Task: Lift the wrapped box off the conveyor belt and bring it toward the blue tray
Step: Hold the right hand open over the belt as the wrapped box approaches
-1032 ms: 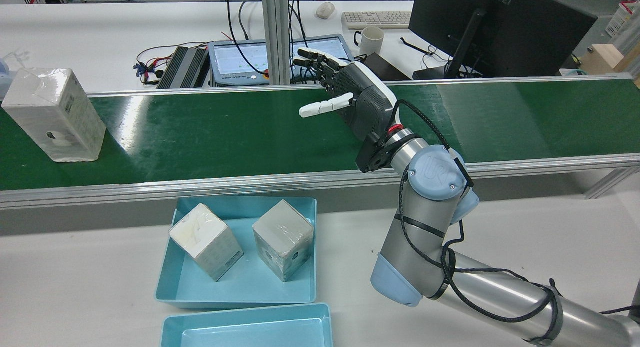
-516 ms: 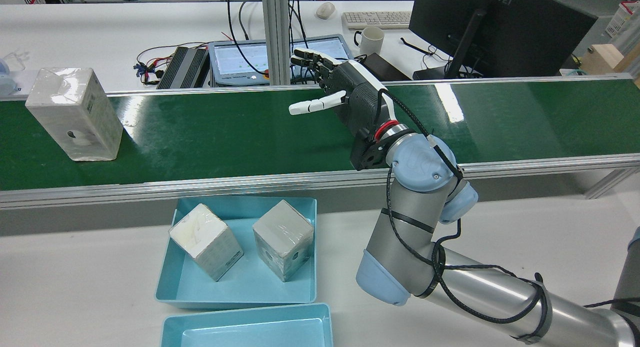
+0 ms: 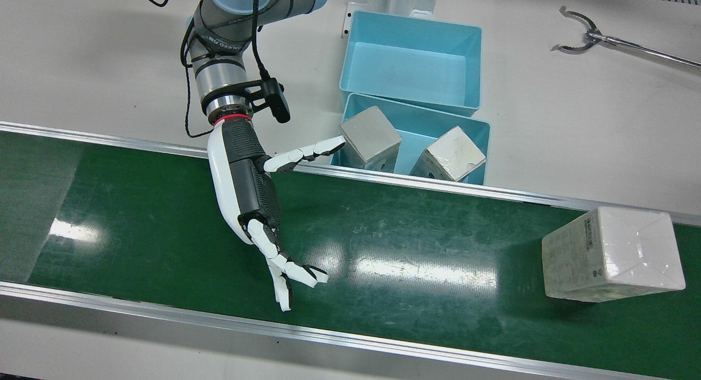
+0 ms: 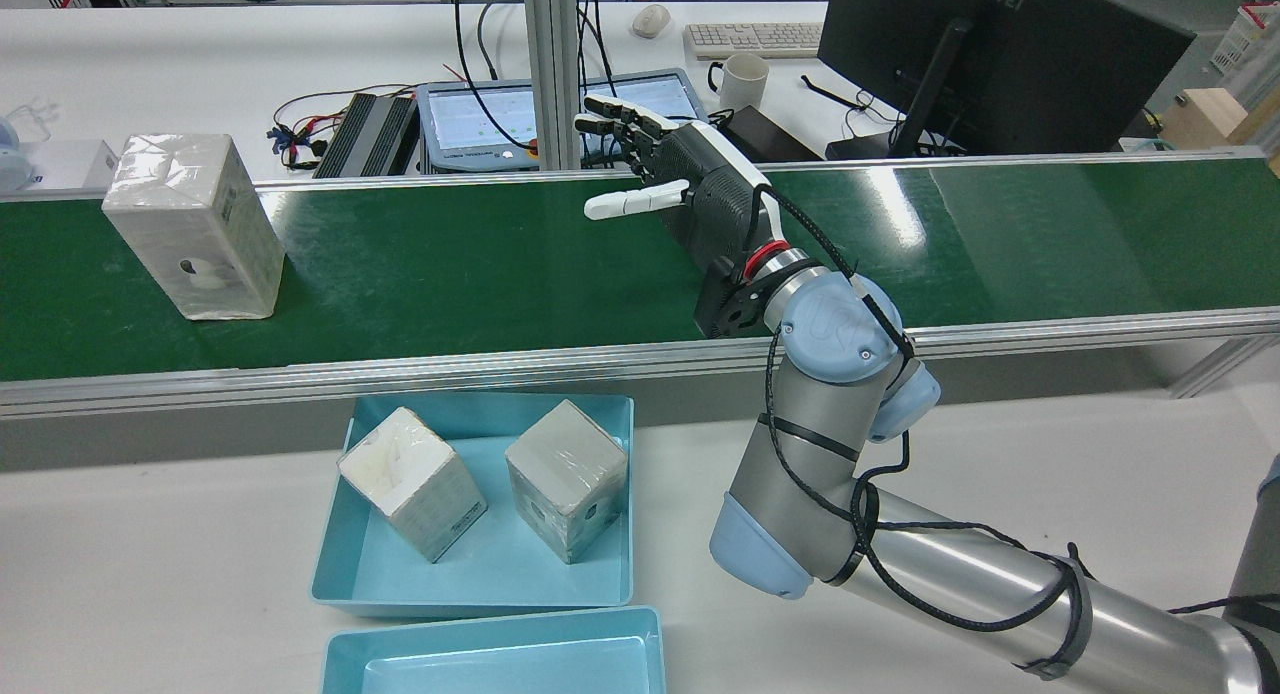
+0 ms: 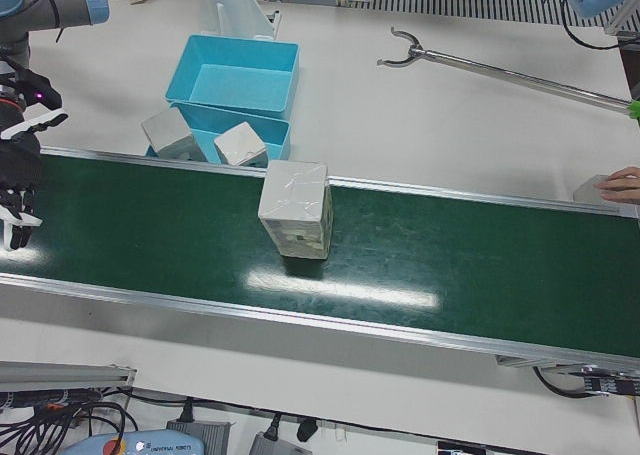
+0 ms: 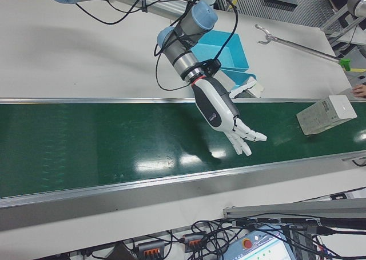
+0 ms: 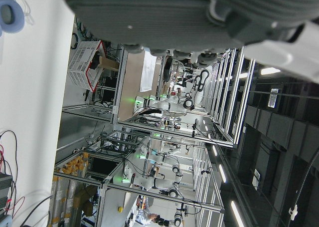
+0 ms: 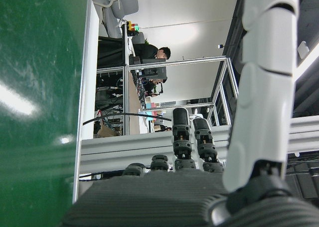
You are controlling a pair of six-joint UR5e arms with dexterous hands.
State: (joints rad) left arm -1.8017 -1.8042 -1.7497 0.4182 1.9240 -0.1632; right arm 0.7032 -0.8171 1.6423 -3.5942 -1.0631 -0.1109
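Observation:
The wrapped white box (image 4: 195, 229) stands upright on the green conveyor belt (image 4: 450, 264), at its left end in the rear view; it also shows in the front view (image 3: 613, 254) and the left-front view (image 5: 295, 207). My right hand (image 4: 700, 189) hovers over the middle of the belt, open, fingers spread toward the box, well apart from it; the front view (image 3: 249, 183) shows it empty. The blue tray (image 4: 500, 564) lies just in front of the belt. Only the palm of my left hand (image 7: 164, 17) shows, in its own view.
Two wrapped boxes (image 4: 412, 479) (image 4: 567, 474) stand in the blue tray. A second, empty blue tray (image 4: 500, 659) sits beside it. A grabber tool (image 3: 580, 35) lies on the white table. A person's hand (image 5: 622, 183) rests near the belt's end.
The wrapped box has ridden along the belt toward my right hand. The right hand has shifted slightly left and farther across the belt, still open.

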